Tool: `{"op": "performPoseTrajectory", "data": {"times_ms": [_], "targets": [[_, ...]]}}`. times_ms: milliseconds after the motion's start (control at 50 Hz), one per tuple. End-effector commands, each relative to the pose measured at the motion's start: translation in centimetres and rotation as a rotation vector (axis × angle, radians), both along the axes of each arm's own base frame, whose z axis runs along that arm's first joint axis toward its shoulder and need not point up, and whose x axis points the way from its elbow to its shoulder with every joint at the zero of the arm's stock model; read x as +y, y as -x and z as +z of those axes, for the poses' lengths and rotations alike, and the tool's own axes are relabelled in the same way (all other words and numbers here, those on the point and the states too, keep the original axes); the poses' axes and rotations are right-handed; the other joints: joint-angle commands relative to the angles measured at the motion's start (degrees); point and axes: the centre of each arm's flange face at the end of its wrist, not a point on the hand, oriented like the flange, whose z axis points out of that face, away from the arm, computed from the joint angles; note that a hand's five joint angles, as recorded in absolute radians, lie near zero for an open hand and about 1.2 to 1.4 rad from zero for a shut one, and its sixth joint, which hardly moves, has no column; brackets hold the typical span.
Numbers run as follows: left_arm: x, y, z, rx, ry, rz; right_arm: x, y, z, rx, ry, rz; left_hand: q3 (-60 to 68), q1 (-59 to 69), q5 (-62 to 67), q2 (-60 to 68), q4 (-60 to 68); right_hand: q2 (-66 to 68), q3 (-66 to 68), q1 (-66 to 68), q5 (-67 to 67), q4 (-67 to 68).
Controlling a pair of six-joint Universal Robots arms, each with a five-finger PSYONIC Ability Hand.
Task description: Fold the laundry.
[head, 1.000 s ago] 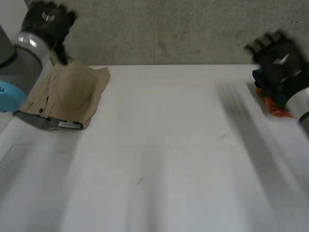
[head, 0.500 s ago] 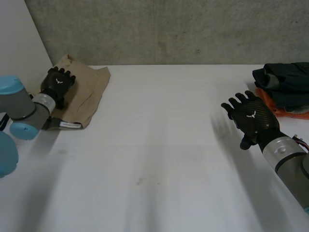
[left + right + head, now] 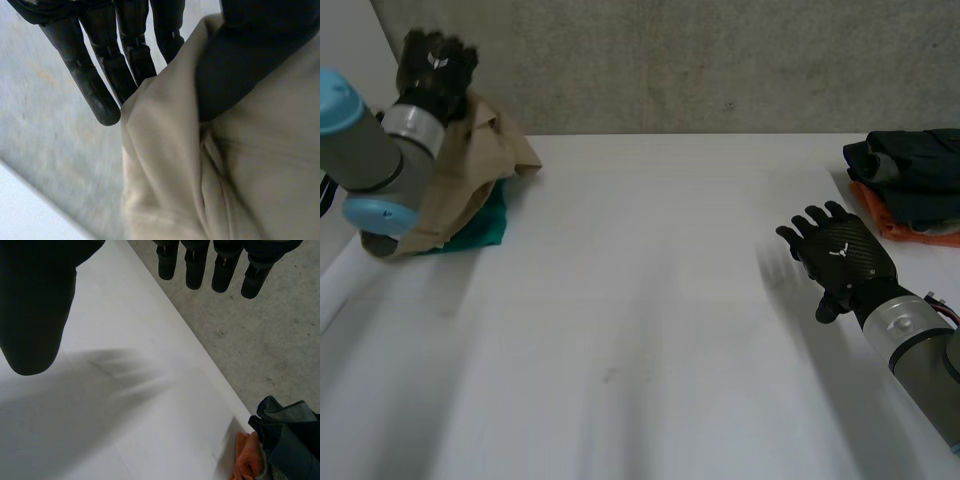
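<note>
The left robot hand (image 3: 438, 68) pinches the tan cloth (image 3: 475, 165) between thumb and fingers, holding it up at the far left of the surface (image 3: 650, 300), above a teal cloth (image 3: 485, 225). The right robot hand (image 3: 840, 255), fingers spread and empty, hovers near the pile (image 3: 910, 175).

Middle of table (image 3: 640, 300) wide open, bare white right up to concrete wall (image 3: 700, 60): clear lane between arms. Far left corner blocked: left hand (image 3: 437, 65) pinches tan garment (image 3: 470, 170) up off green cloth (image 3: 480, 228). Far right corner crowded by clothes pile (image 3: 910, 165), dark over orange. Right hand (image 3: 840, 255), fingers spread, hovers near pile, apart from it.
</note>
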Motion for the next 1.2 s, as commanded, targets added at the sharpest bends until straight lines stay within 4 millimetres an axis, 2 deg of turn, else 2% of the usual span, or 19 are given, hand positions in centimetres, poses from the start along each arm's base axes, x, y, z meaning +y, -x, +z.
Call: {"op": "performPoseTrajectory", "data": {"times_ms": [20, 40, 80, 100, 160, 260, 280, 300, 340, 440, 540, 620, 680, 780, 840, 940, 1080, 1140, 1200], "targets": [[11.4, 7.4, 3.0, 0.14, -0.118, -0.269, -0.1, 0.2, 0.5, -0.002, 0.016, -0.014, 14.25, 14.51, 14.26, 11.59, 11.39, -2.28, -2.02, -2.88, -2.48, -2.08], [14.2, 9.6, 2.0, 0.127, -0.18, -0.326, -0.2, 0.4, 0.9, -0.004, 0.028, -0.034, 14.25, 14.51, 14.26, 11.59, 11.39, -2.28, -2.02, -2.88, -2.48, -2.08], [16.1, 10.9, 1.0, 0.116, -0.231, -0.35, -0.5, 0.9, 1.7, -0.015, 0.051, -0.071, 14.25, 14.51, 14.26, 11.59, 11.39, -2.28, -2.02, -2.88, -2.48, -2.08], [18.7, 12.6, -0.1, 0.101, -0.292, -0.377, -0.7, 1.1, 2.1, -0.021, 0.061, -0.09, 14.25, 14.51, 14.26, 11.59, 11.39, -2.28, -2.02, -2.88, -2.48, -2.08], [22.6, 14.9, -2.3, 0.094, -0.404, -0.405, -1.0, 1.8, 2.9, -0.047, 0.077, -0.141, 14.25, 14.51, 14.26, 11.59, 11.39, -2.28, -2.02, -2.88, -2.48, -2.08], [26.3, 18.0, -7.7, 0.077, -0.572, -0.471, -1.4, 2.4, 3.3, -0.113, 0.061, -0.2, 14.25, 14.51, 14.26, 11.59, 11.39, -2.28, -2.02, -2.88, -2.48, -2.08], [26.9, 18.5, -8.5, 0.067, -0.591, -0.482, -1.4, 2.4, 3.3, -0.134, 0.051, -0.211, 4.78, 5.04, 4.79, 2.12, 1.92, -2.28, -2.02, -2.88, -2.48, -2.08], [27.8, 19.0, -9.4, 0.054, -0.612, -0.493, -1.4, 2.5, 3.3, -0.141, 0.044, -0.217, -26.96, -26.69, -26.94, -29.61, -29.81, -2.28, -2.02, -2.88, -2.48, -2.08], [28.1, 19.2, -9.6, 0.046, -0.613, -0.495, -1.3, 2.5, 3.3, -0.154, 0.028, -0.223, -43.85, -43.59, -43.84, -46.51, -46.71, -2.28, -2.02, -2.88, -2.48, -2.08], [26.1, 18.1, -5.5, 0.117, -0.521, -0.46, -0.7, 2.4, 2.9, -0.151, -0.052, -0.222, -54.53, -54.27, -54.52, -57.18, -57.38, -2.28, -2.02, -2.88, -2.48, -2.08], [19.2, 13.0, 0.0, 0.217, -0.393, -0.33, 0.6, 2.1, 3.1, -0.136, -0.134, -0.212, -54.02, -53.76, -54.01, -56.68, -56.88, -2.28, -2.02, -2.88, -2.48, -2.08], [16.0, 11.0, 0.6, 0.18, -0.354, -0.325, 3.0, 0.2, 3.4, -0.158, -0.225, -0.152, -53.35, -53.09, -53.34, -56.01, -56.21, -2.28, -2.02, -2.88, -2.48, -2.08], [14.7, 10.6, -0.6, 0.1, -0.345, -0.346, 5.1, -1.4, 3.3, -0.211, -0.317, -0.105, -53.35, -53.09, -53.34, -56.0, -56.21, -2.28, -2.02, -2.88, -2.48, -2.08], [12.2, 8.7, -6.5, -0.164, -0.392, -0.289, 7.3, -3.0, 3.1, -0.269, -0.379, -0.05, -52.51, -52.25, -52.5, -55.17, -55.37, -2.28, -2.02, -2.88, -2.48, -2.08], [11.9, 7.6, -8.4, -0.255, -0.438, -0.252, 8.3, -4.1, 2.5, -0.269, -0.398, -0.005, -52.51, -52.25, -52.5, -55.16, -55.36, -2.28, -2.02, -2.88, -2.48, -2.08], [11.6, 5.9, -11.3, -0.352, -0.524, -0.215, 8.9, -6.0, -0.1, -0.241, -0.402, 0.052, -52.51, -52.25, -52.5, -55.16, -55.36, -2.28, -2.02, -2.88, -2.48, -2.08], [11.2, 5.9, -13.4, -0.371, -0.559, -0.205, 7.7, -7.1, -2.1, -0.192, -0.286, 0.013, -47.16, -46.9, -47.15, -49.82, -50.02, -1.37, -1.12, -1.97, -1.58, -1.18], [10.9, 5.8, -13.9, -0.375, -0.563, -0.169, 7.1, -7.4, -2.4, -0.166, -0.248, -0.006, -37.25, -36.99, -37.24, -39.91, -40.11, 21.61, 21.87, 21.01, 21.41, 21.81], [10.2, 5.5, -14.0, -0.378, -0.559, -0.092, 6.1, -7.6, -2.6, -0.16, -0.229, -0.022, 10.77, 11.04, 10.79, 8.12, 7.92, 67.51, 67.77, 66.91, 67.31, 67.71]]}}
